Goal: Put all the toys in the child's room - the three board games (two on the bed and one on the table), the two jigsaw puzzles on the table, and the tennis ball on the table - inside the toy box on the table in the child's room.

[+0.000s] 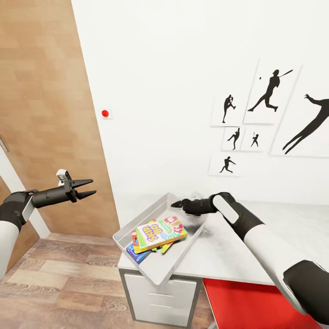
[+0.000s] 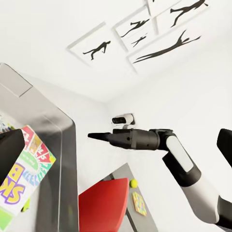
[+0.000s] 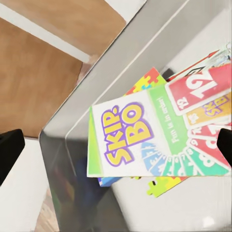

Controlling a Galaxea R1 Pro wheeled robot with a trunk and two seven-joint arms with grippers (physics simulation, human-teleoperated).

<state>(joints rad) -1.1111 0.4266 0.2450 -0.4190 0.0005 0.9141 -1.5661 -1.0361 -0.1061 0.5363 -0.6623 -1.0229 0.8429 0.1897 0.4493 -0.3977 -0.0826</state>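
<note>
Skip-Bo board game (image 1: 161,233) lying flat on top inside the grey toy box (image 1: 132,227) at the table's (image 1: 237,256) corner, with a jigsaw puzzle (image 3: 159,186) peeking from under it. Right gripper (image 1: 177,203) over the box's 1 o'clock rim, apparently open and empty, though hard to judge. Left gripper (image 1: 88,188) out at 9 o'clock over the floor, fingers spread, holding nothing.

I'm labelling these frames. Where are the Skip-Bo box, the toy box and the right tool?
Skip-Bo box (image 3: 140,137): right wrist view, on its printed lid.
Toy box (image 1: 147,214): head view, on its grey left wall.
Right tool (image 1: 175,203): head view, at its fingertips over the box.
</note>
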